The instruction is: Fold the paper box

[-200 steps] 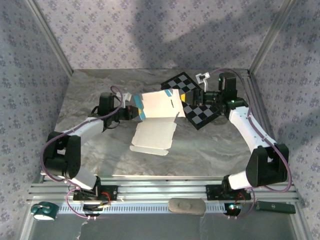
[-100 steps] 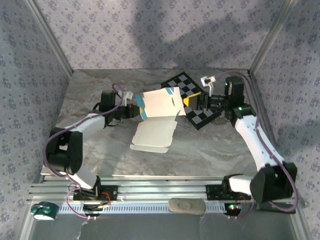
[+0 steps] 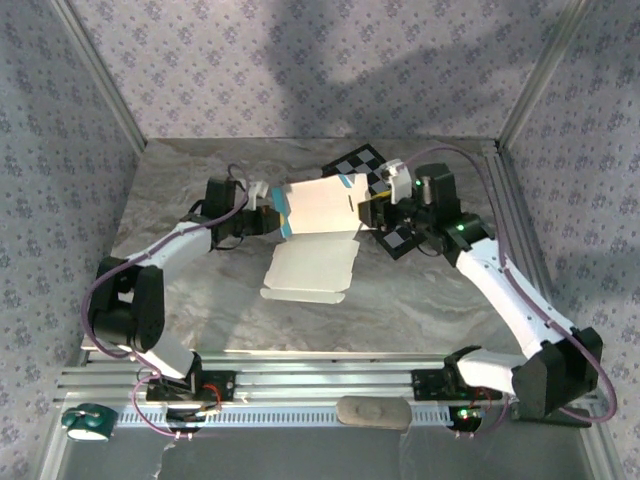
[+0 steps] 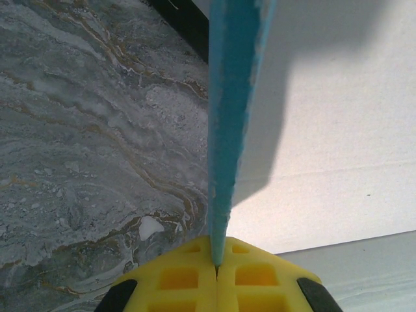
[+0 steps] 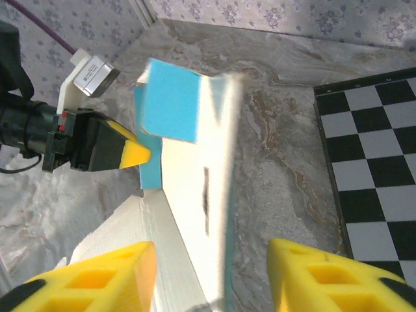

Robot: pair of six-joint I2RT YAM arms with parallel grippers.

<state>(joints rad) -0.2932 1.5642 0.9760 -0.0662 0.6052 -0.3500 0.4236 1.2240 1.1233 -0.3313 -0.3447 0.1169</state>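
Upright, paper box [image 5: 195,169] edge sits between right jaws.

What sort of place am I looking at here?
Likely a robotics lab test cell: two robot arms bolted to an aluminium rail, a checkerboard on the marble-patterned table, and patterned backdrop walls on a metal frame.

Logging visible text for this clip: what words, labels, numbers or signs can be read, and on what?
None can be read. The paper box has plain white and turquoise faces; the checkerboard has only black and white squares; the wallpaper carries a flower pattern, no lettering.
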